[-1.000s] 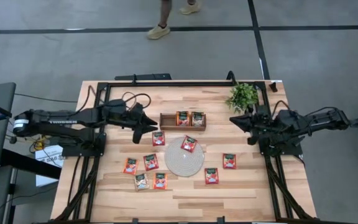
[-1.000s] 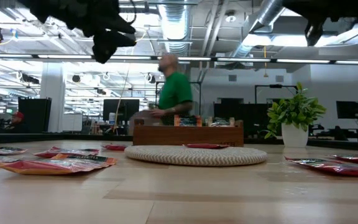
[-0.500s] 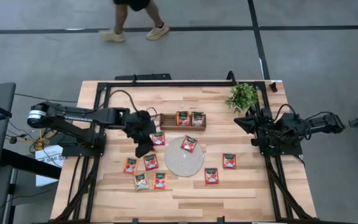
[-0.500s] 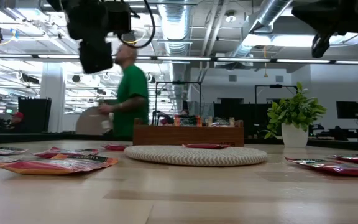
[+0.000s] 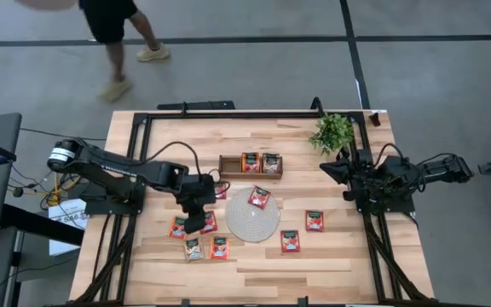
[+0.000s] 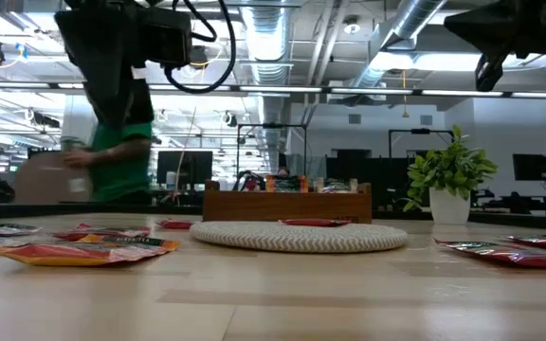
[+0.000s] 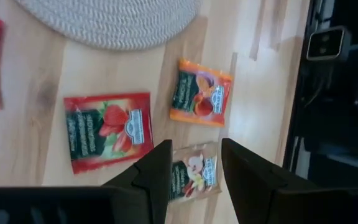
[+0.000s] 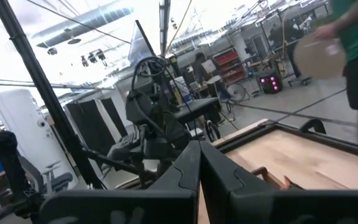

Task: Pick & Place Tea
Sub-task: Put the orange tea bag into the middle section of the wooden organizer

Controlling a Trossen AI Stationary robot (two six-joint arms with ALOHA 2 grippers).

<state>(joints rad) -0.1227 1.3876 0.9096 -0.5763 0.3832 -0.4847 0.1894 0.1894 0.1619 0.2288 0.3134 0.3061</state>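
Here, my left claw [image 5: 195, 223] hangs over the tea sachets lying just beside the round woven mat [image 5: 252, 223], on the side toward my left arm's base. Its fingers [image 7: 156, 180] stand parted with nothing between them, and in the left wrist view a pale sachet [image 7: 193, 176] shows in the gap below them, an orange sachet [image 7: 201, 100] and a red sachet [image 7: 106, 129] lying flat between it and the mat. One more sachet [image 5: 259, 197] rests on the mat itself. Two others stand in the wooden tray [image 5: 228, 173] just behind the mat, and two lie on the mat's far side, toward my right arm. My right claw [image 5: 326, 168] waits well away from the mat, near the potted plant [image 5: 332, 131], its fingers pressed together on nothing. A person [image 6: 112, 142] walks past beyond the table.
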